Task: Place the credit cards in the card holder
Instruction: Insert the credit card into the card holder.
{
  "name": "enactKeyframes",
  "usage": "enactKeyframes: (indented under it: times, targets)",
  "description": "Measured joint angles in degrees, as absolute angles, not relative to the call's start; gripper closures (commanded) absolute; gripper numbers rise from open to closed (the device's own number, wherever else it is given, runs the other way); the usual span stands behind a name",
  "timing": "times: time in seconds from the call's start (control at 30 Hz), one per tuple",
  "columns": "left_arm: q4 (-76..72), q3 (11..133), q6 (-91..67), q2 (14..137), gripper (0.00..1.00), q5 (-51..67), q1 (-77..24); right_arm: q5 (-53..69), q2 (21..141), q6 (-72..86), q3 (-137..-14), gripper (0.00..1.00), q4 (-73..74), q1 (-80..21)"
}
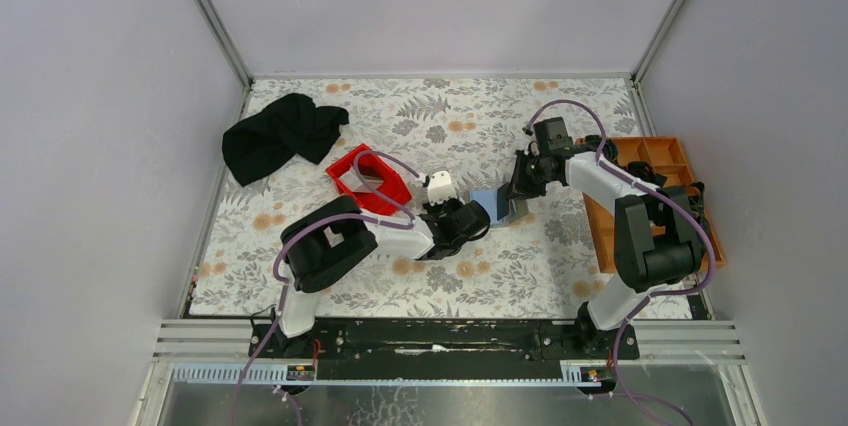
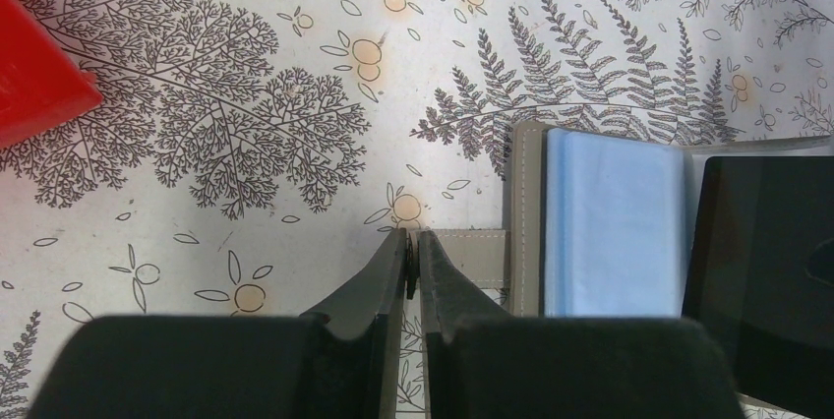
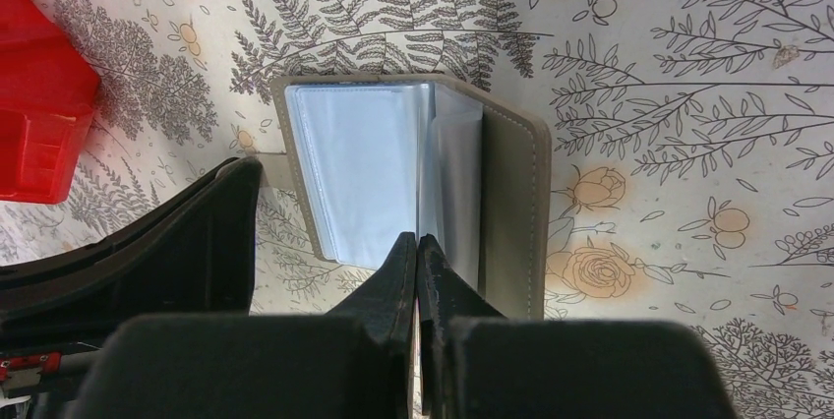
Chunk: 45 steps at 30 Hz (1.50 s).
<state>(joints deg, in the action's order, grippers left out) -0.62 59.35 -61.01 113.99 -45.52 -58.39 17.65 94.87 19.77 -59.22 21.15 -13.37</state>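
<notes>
The grey card holder (image 1: pixel 497 204) lies open on the flowered table between my two grippers. A light blue card (image 2: pixel 610 222) shows under a clear sleeve on one half of the holder (image 3: pixel 511 203). My left gripper (image 2: pixel 415 247) is shut on the holder's stitched grey strap (image 2: pixel 477 257), pinching its snap end. My right gripper (image 3: pixel 418 242) is shut on a thin clear sleeve page (image 3: pixel 452 173) that stands edge-on at the holder's fold. I cannot tell whether a card is inside that page. In the top view the left gripper (image 1: pixel 470 218) and the right gripper (image 1: pixel 518 196) meet at the holder.
A red plastic bin (image 1: pixel 368 178) stands just left of the left gripper and shows in the left wrist view (image 2: pixel 39 75). A black cloth (image 1: pixel 283 134) lies at the back left. An orange compartment tray (image 1: pixel 655 186) sits along the right edge under the right arm.
</notes>
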Motion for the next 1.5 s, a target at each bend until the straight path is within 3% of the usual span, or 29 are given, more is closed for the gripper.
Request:
enactKeyframes:
  times: [1.5]
  targets:
    - [0.10, 59.79, -61.04, 114.32, 1.00, -45.52, -58.28, 22.96, 100.44, 19.75, -60.86, 1.00, 20.25, -12.99]
